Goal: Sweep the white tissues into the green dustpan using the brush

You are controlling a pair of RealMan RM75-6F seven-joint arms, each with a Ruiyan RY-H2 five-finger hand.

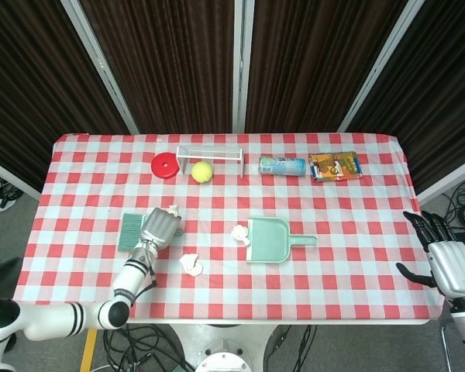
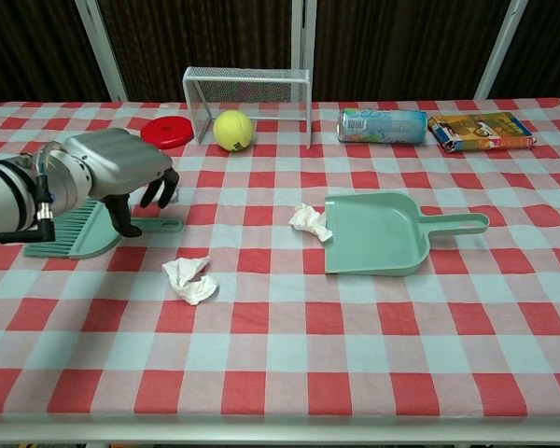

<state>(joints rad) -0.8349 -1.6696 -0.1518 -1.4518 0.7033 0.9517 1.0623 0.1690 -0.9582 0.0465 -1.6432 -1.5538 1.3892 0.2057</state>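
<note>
Brush (image 2: 75, 230) lies well left of the green dustpan (image 2: 373, 233), under the left hand (image 2: 112, 166), fingers apart, gripping nothing. One tissue (image 2: 190, 279) lies between them; another (image 2: 308, 220) touches the dustpan's empty mouth. Right hand (image 1: 449, 263), far right, spread.

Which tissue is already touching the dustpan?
The middle tissue, lying against the mouth of the green dustpan. The one nearer the front edge lies on open cloth, and the third is beside the left hand.
</note>
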